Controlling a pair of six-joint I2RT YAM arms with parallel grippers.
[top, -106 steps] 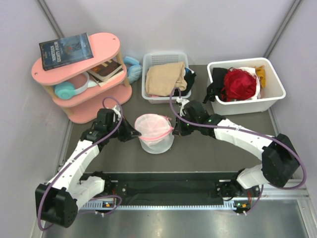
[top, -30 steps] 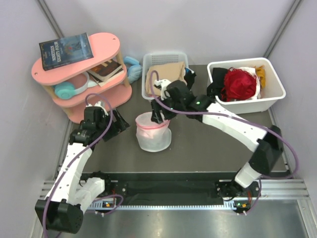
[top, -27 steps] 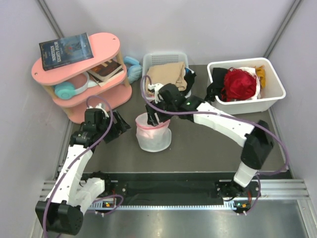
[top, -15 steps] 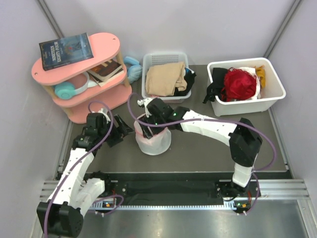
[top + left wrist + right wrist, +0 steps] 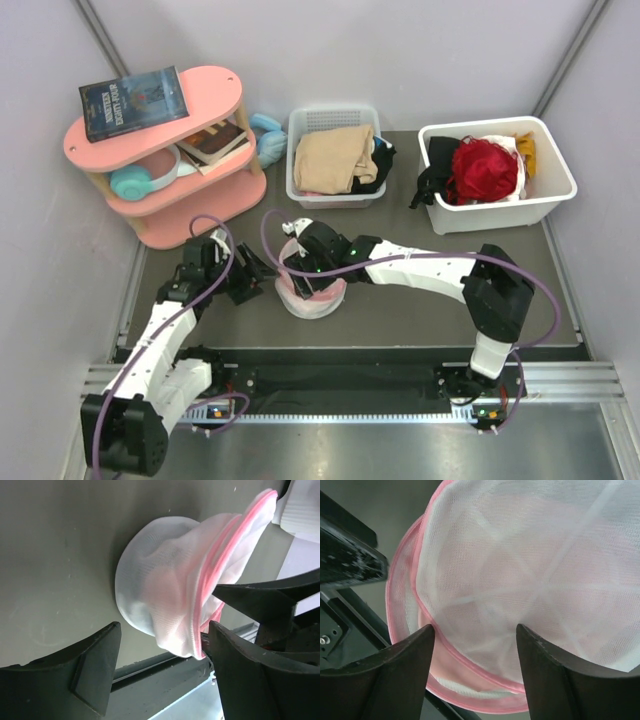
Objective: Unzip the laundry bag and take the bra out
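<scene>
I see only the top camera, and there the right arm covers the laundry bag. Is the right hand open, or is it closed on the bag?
Observer: Open. In the right wrist view the fingers of the right hand stand apart over the mesh of the laundry bag.
Operator: And the other one?
Observer: The left hand is open too. In the left wrist view the bag's pink trim hangs between its fingers, nearer to one of them; touching or not, I cannot tell.
Operator: Does the bra show through the mesh?
Observer: Likely yes. Close up I see white mesh, pink trim and pale pink cloth inside, nothing dark blue.
</scene>
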